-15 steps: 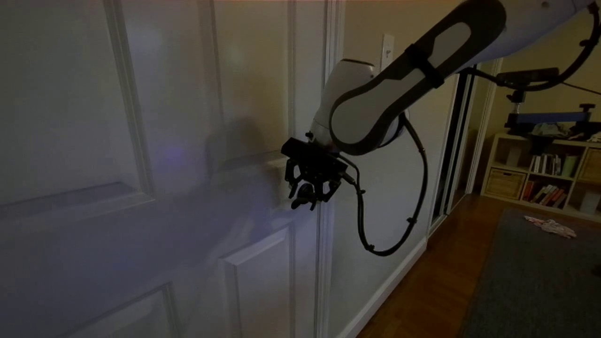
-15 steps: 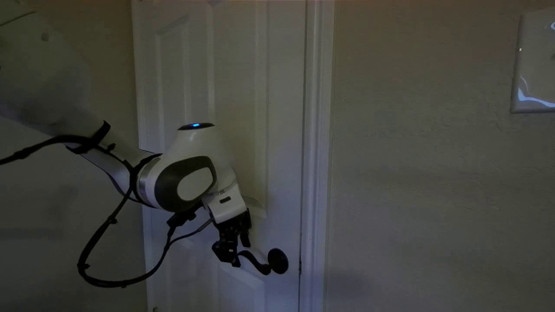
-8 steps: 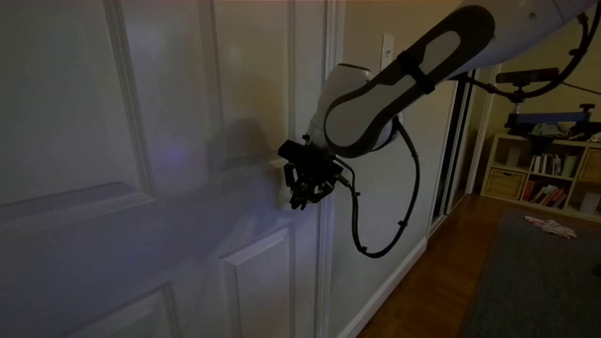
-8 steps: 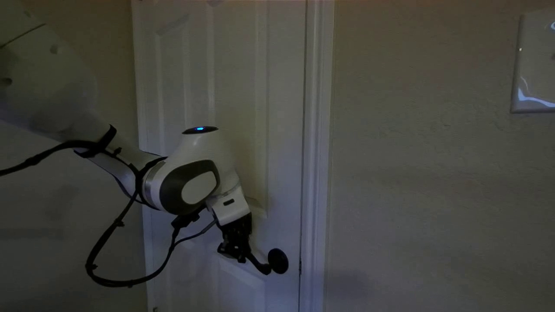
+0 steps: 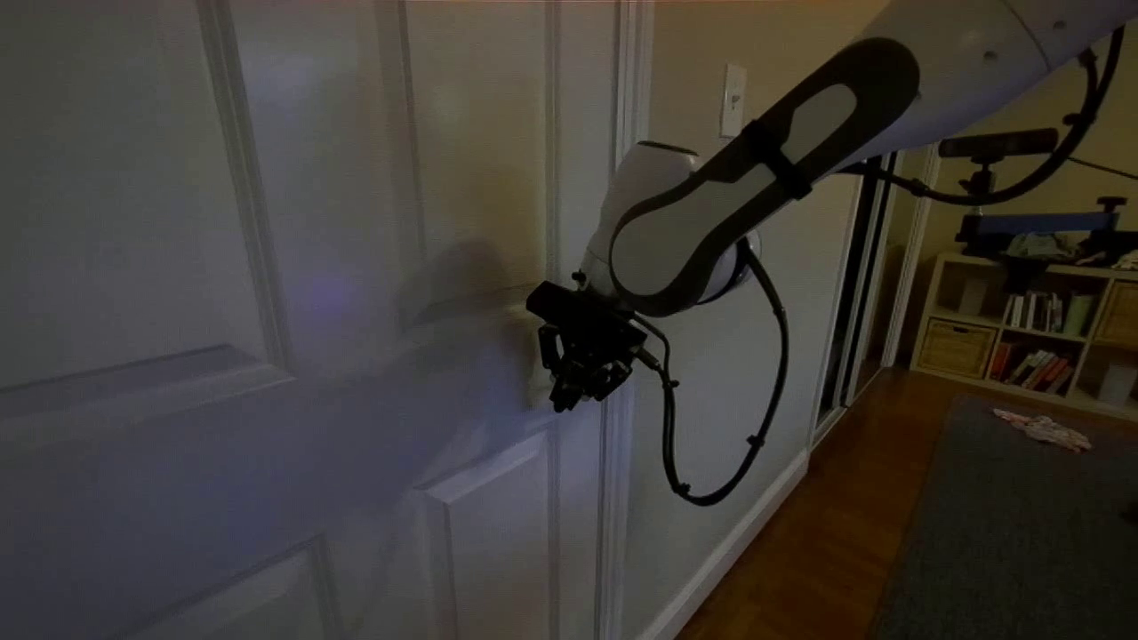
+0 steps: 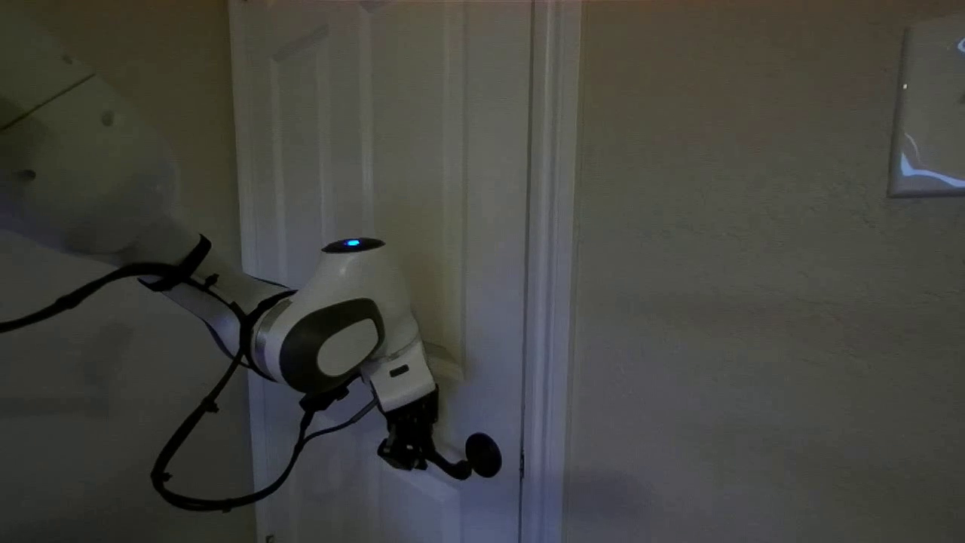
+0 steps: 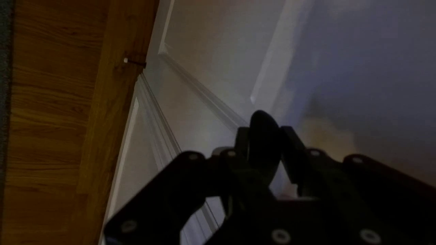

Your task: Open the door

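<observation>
Though within the end effector — dark lever handle, door closed

Handle on door nr frame, btwn end effector fingers; switch on wall.

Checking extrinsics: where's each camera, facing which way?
An exterior view: near the door, angled along the wall toward the bookshelf; arm and gripper from top right.
An exterior view: apparently near the switch plate, angled at the door; arm from left.
Wrist view: behind the fingers closed on the handle, looking down the door to the floor.
Both exterior views share door, arm, gripper, switch plate.
</observation>
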Available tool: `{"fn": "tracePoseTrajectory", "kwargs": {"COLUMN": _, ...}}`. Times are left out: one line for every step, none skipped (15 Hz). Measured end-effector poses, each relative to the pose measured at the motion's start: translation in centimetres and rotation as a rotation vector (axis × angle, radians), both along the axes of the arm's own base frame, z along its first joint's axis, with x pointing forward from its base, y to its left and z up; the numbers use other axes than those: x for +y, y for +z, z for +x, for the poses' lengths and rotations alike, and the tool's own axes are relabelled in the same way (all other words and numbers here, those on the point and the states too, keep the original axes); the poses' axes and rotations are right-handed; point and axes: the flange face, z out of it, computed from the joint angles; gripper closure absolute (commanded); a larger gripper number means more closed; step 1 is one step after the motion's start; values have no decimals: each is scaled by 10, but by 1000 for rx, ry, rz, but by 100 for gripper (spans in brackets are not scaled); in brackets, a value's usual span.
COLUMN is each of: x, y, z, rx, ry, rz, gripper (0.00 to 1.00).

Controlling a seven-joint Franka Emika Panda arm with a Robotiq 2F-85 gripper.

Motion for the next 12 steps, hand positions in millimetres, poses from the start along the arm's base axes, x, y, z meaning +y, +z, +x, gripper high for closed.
{"fn": "tracePoseTrajectory", "kwargs": {"x": -1, "y": -8, "z": 1, "rx": 4, "ry": 10, "rz": -5, "gripper": 89}}
{"fn": "tracePoseTrajectory", "kwargs": {"x": -3, "y": -15, "z": 1, "rx": 6, "ry": 24, "rz": -14, "gripper": 89}}
{"fn": "tracePoseTrajectory", "kwargs": {"x": -5, "y": -22, "z": 2, "rx": 7, "ry": 40, "rz": -23, "gripper": 89}}
{"fn": "tracePoseTrajectory", "kwargs": {"x": -7, "y": -27, "z": 2, "rx": 7, "ry": 56, "rz": -33, "gripper": 89}}
{"fn": "tracePoseTrajectory", "kwargs": {"x": -9, "y": -31, "z": 2, "rx": 6, "ry": 70, "rz": -42, "gripper": 89}}
{"fn": "tracePoseTrajectory", "kwargs": {"x": -10, "y": -33, "z": 2, "rx": 4, "ry": 81, "rz": -49, "gripper": 89}}
{"fn": "tracePoseTrajectory", "kwargs": {"x": -11, "y": -35, "z": 2, "rx": 1, "ry": 89, "rz": -55, "gripper": 89}}
{"fn": "tracePoseTrajectory", "kwargs": {"x": -13, "y": -38, "z": 1, "rx": 4, "ry": 96, "rz": -61, "gripper": 89}}
{"fn": "tracePoseTrajectory", "kwargs": {"x": -15, "y": -43, "z": -2, "rx": 15, "ry": 102, "rz": -68, "gripper": 89}}
{"fn": "tracePoseTrajectory", "kwargs": {"x": -19, "y": -49, "z": -7, "rx": 30, "ry": 106, "rz": -76, "gripper": 89}}
{"fn": "tracePoseTrajectory", "kwargs": {"x": -23, "y": -53, "z": -12, "rx": 47, "ry": 109, "rz": -82, "gripper": 89}}
{"fn": "tracePoseTrajectory", "kwargs": {"x": -25, "y": -54, "z": -18, "rx": 60, "ry": 108, "rz": -83, "gripper": 89}}
